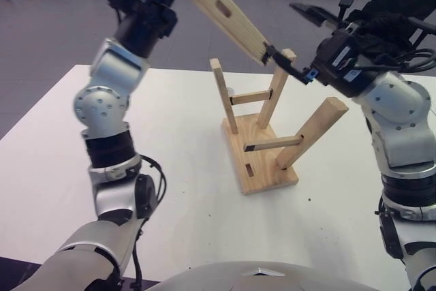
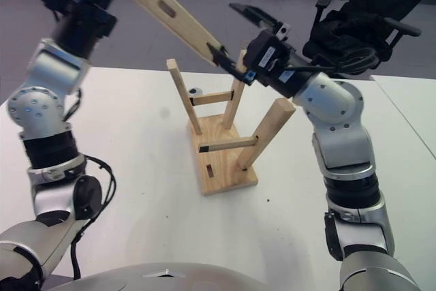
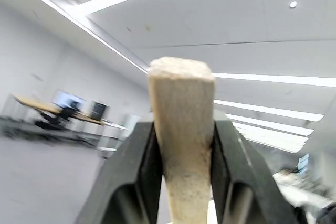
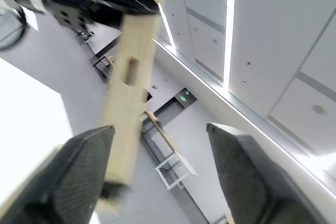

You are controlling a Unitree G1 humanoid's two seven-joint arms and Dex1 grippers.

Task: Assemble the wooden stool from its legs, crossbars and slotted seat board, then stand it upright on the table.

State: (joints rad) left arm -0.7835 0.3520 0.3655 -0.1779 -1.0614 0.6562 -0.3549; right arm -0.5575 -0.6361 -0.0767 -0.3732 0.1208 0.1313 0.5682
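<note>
The slotted seat board lies flat on the white table. Three legs stand up from it: a far-left one, a far-right one and a leaning near one. One crossbar joins the two far legs; another sticks out from the near leg with a free end. A fourth wooden leg, with an oval slot, slants down above the stool. My left gripper is shut on its upper end, high at the far left. My right gripper is open at the leg's lower end, and its lower finger is right beside the wood.
A small grey round part lies on the table behind the stool. Black office chairs stand on the floor beyond the far right edge. The table surface is bare to the left and in front of the stool.
</note>
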